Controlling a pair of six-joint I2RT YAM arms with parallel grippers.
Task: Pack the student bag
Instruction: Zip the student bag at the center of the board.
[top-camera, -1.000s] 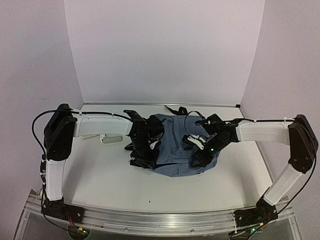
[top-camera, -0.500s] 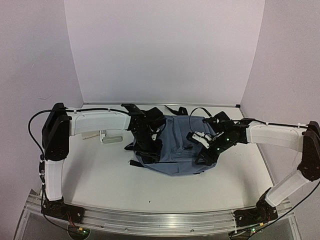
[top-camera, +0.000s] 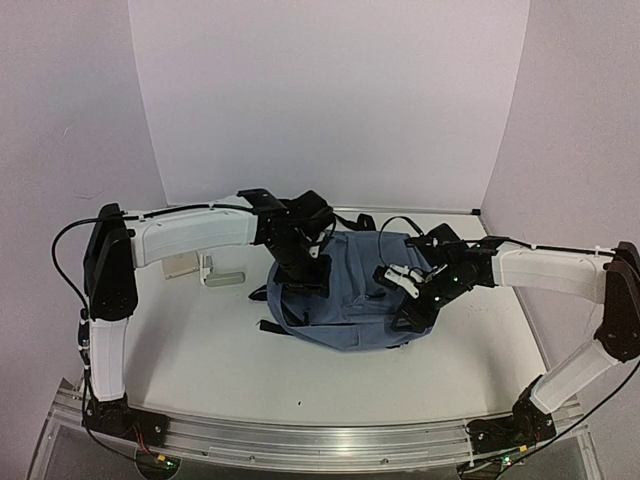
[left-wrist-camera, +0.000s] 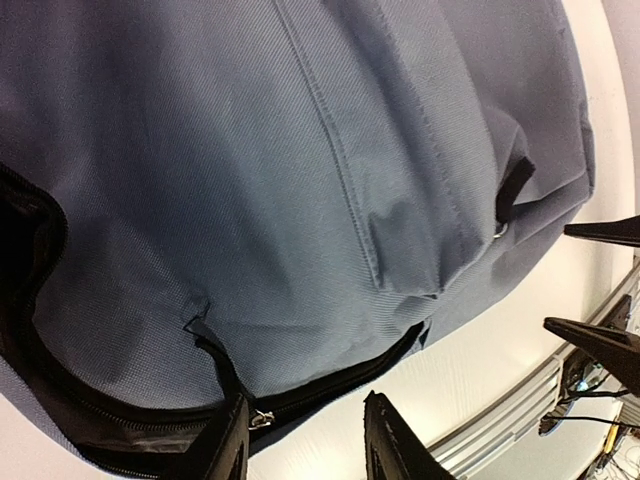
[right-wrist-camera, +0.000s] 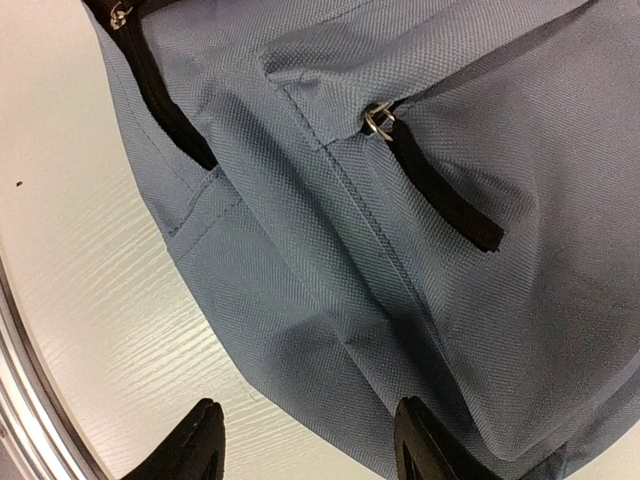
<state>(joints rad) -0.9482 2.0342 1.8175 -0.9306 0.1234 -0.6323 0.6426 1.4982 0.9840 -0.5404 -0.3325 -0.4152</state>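
The student bag, a soft blue-grey backpack, lies flat mid-table. My left gripper hovers over its left side. In the left wrist view it is open, one finger against the bag's dark zipper by a metal pull, and bare table shows between the tips. My right gripper is at the bag's near right corner. In the right wrist view it is open, the bag's corner just beyond the tips. The front pocket's pull shows there.
Two small pale items lie on the table left of the bag, under the left arm. Black straps trail behind the bag toward the back wall. A metal rail runs along the near edge.
My left gripper has moved back along the bag's left side, away from its near edge. My right gripper shifted slightly right early on and has since held still.
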